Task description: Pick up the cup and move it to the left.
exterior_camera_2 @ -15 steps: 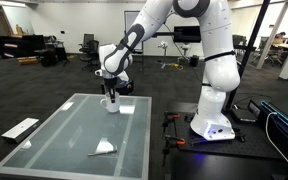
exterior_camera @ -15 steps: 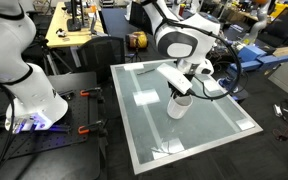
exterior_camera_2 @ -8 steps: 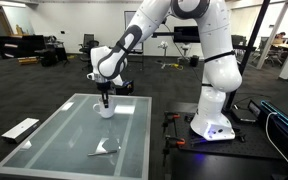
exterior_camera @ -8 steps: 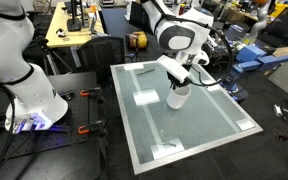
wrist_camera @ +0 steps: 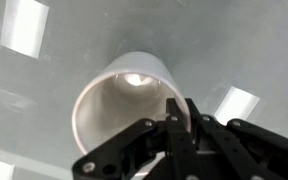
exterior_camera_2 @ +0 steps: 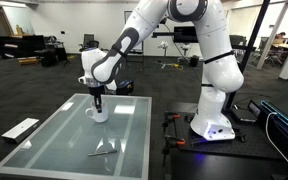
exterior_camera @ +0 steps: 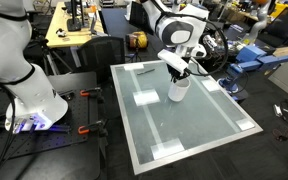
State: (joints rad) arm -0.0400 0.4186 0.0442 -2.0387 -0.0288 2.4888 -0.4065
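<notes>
Slippage is my worry: the gripper (wrist_camera: 184,120) is clenched on just one side of the cup (wrist_camera: 124,100) at its rim (one finger inside, one outside, as far as I can tell). A jerky move could swing the cup loose onto the glass tabletop (exterior_camera: 219,130). In an exterior view the cup (exterior_camera: 178,90) is left of the centre of the frame. Since half a second ago it has shifted toward frame left in an exterior view (exterior_camera_2: 98,112).
</notes>
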